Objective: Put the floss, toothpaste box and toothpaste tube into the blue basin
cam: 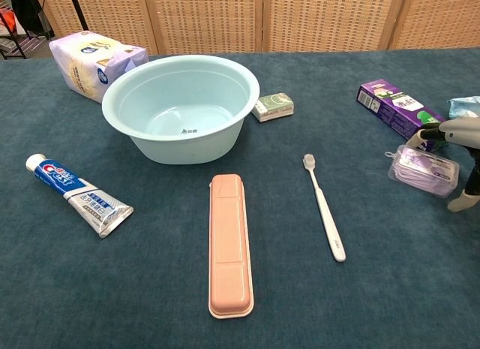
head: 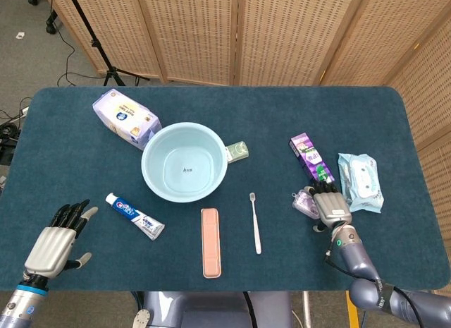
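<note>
The light blue basin (head: 184, 164) (cam: 184, 105) stands left of centre with nothing in it. A white, red and blue toothpaste tube (head: 135, 216) (cam: 79, 195) lies near its front left. On the right lies the purple toothpaste box (head: 310, 157) (cam: 397, 109), and in front of it a clear pack of purple floss (head: 304, 201) (cam: 422, 169) flat on the cloth. My right hand (head: 331, 207) (cam: 459, 150) sits at the pack's right side, fingers spread around it, one over its far edge, thumb apart. My left hand (head: 56, 243) hovers open at the near left.
A pink toothbrush case (head: 211, 241) and a white toothbrush (head: 254, 222) lie in the front middle. A small green box (head: 238, 150) sits by the basin's right rim. A tissue pack (head: 125, 116) is at the back left, and a wet-wipe pack (head: 360, 181) lies right of the toothpaste box.
</note>
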